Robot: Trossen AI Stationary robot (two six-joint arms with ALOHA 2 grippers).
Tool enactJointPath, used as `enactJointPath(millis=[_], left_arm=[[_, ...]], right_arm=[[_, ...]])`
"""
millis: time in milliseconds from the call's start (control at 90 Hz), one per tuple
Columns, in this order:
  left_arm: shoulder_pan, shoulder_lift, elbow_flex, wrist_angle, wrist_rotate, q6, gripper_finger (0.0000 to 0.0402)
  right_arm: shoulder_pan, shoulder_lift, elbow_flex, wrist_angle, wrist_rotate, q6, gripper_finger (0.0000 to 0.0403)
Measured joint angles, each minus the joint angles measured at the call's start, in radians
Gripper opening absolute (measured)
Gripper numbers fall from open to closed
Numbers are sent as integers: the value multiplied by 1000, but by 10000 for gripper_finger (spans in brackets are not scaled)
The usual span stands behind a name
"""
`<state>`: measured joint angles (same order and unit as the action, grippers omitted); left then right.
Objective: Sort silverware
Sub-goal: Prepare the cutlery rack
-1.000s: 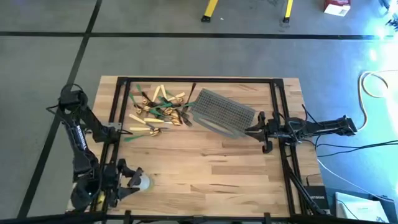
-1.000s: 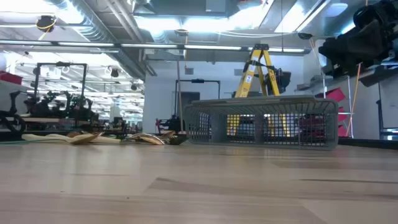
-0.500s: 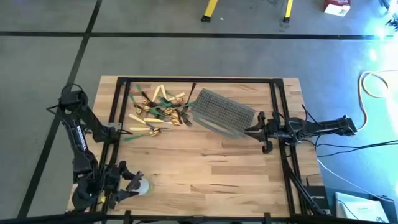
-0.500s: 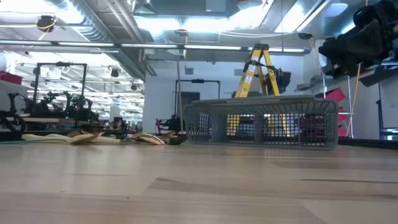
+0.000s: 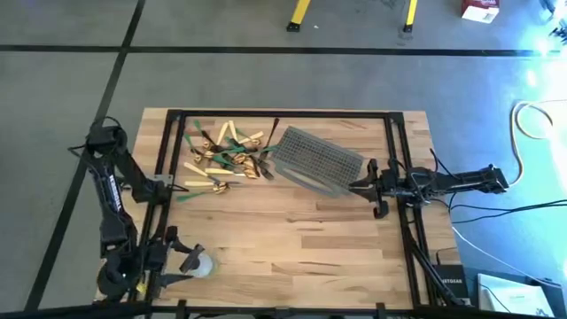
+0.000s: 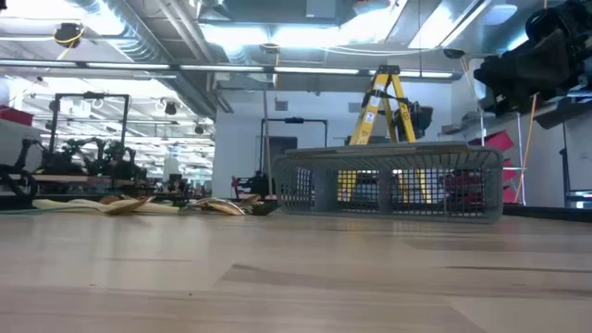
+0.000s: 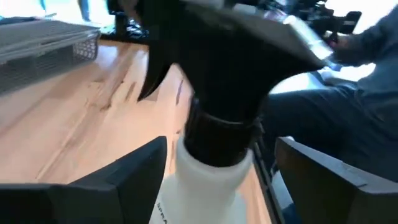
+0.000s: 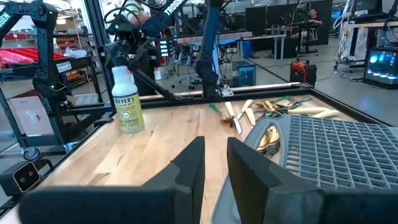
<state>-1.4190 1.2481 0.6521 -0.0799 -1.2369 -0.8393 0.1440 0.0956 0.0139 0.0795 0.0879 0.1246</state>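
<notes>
The silverware (image 5: 226, 155) lies in a loose heap of tan, gold, black and green pieces on the far left of the table, also visible in the low view (image 6: 166, 205) and the right wrist view (image 8: 267, 112). A grey wire-mesh basket (image 5: 314, 161) stands just right of the heap. My right gripper (image 5: 353, 185) is at the basket's near right corner (image 8: 336, 149), with a narrow gap between its fingers (image 8: 186, 168). My left gripper (image 5: 184, 259) is open at the near left corner, one finger (image 7: 124, 180) on each side of a spray bottle (image 7: 211, 180) that stands upright. My right gripper comes level from the table's right side to the basket's corner (image 8: 249, 146). Its own finger hides the spot, so I cannot tell whether it touches the rim.
A black frame (image 5: 283, 113) runs along the table's far, left and right sides. The bottle (image 8: 127, 102) has a white body and a black trigger head. Bare wood (image 5: 301, 239) fills the middle and near right of the table. A person's sleeve (image 7: 367, 74) shows beyond the table.
My left arm has drawn back a little toward the table's near left corner. The bottle still stands between its fingers. The right arm, the basket and the silverware have kept still.
</notes>
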Motion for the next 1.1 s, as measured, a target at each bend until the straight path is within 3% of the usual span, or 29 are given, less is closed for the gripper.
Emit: enactJointPath(millis=[278, 489, 589, 689, 844, 1100], left_arm=[[-39, -103, 0, -124, 15, 64, 285], [-56, -177, 0, -200, 106, 73, 285], [-56, -216, 0, -206, 102, 55, 285], [-55, -263, 4, -207, 65, 108, 285], [-55, -334, 33, -239, -1, 314, 285], [-22, -465, 57, -172, -315, 704, 285]], right_arm=[[0, 0, 0, -2, 0, -1, 53], [0, 0, 0, -3, 0, -2, 53], [0, 0, 0, -4, 0, -2, 53], [0, 0, 0, -4, 1, -5, 53], [0, 0, 0, -5, 1, -19, 53], [0, 0, 0, -9, 1, -27, 53]])
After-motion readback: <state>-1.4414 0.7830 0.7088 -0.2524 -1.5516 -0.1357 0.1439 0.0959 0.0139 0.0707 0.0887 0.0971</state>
